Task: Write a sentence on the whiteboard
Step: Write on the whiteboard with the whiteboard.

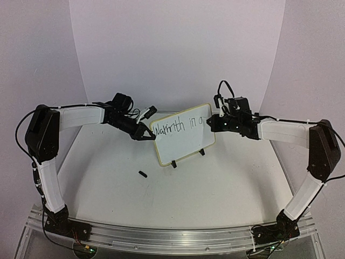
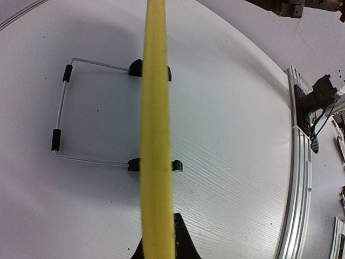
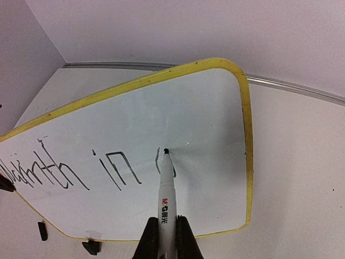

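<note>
Yellow-rimmed whiteboard (image 1: 182, 135) stands tilted, left gripper (image 1: 146, 134) clamped on its edge, right gripper (image 1: 214, 123) closed around white marker (image 3: 166, 197), tip touching board just past sentence (image 3: 70, 172) "Warmth in".

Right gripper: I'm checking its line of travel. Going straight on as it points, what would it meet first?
The whiteboard: the marker in the right gripper appears to touch its face with the tip.

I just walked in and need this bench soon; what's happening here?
The left gripper is clamped on the left edge of the whiteboard, steadying it on its stand. The right gripper holds a marker with its tip on the board, partway through the sentence: "Warmth in" is written and the next letter is begun. A small black piece lies on the table in front.
</note>
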Motion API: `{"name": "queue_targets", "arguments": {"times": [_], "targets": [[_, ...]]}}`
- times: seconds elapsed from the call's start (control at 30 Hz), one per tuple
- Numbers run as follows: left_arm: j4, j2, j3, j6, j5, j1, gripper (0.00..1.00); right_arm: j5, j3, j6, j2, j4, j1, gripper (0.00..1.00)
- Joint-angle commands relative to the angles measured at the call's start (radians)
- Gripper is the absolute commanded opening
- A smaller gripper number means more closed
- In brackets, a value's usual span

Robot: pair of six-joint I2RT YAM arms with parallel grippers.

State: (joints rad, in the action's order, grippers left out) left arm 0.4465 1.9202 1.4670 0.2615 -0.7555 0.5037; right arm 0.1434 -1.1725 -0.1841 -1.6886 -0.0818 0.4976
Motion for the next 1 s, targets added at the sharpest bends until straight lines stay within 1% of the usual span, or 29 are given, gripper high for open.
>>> {"name": "queue_targets", "arguments": {"times": [0.0,0.27,0.67,0.8,0.97], "targets": [[0.13,0.067,-0.01,0.02,0.049,0.041,0.0,-0.02,0.021,-0.006,-0.012,-0.015,-0.005,0.0],[0.131,0.068,-0.01,0.019,0.047,0.041,0.0,-0.05,0.06,-0.01,-0.001,-0.015,-0.005,0.0],[0.129,0.065,-0.01,0.02,0.047,0.042,0.0,-0.101,0.001,0.012,-0.001,-0.004,-0.013,0.0],[0.13,0.065,-0.01,0.02,0.048,0.042,0.0,-0.083,0.005,0.014,0.038,0.002,-0.013,0.0],[0.128,0.064,-0.01,0.019,0.047,0.042,0.0,-0.028,0.058,0.007,0.136,0.01,-0.013,0.0]]}}
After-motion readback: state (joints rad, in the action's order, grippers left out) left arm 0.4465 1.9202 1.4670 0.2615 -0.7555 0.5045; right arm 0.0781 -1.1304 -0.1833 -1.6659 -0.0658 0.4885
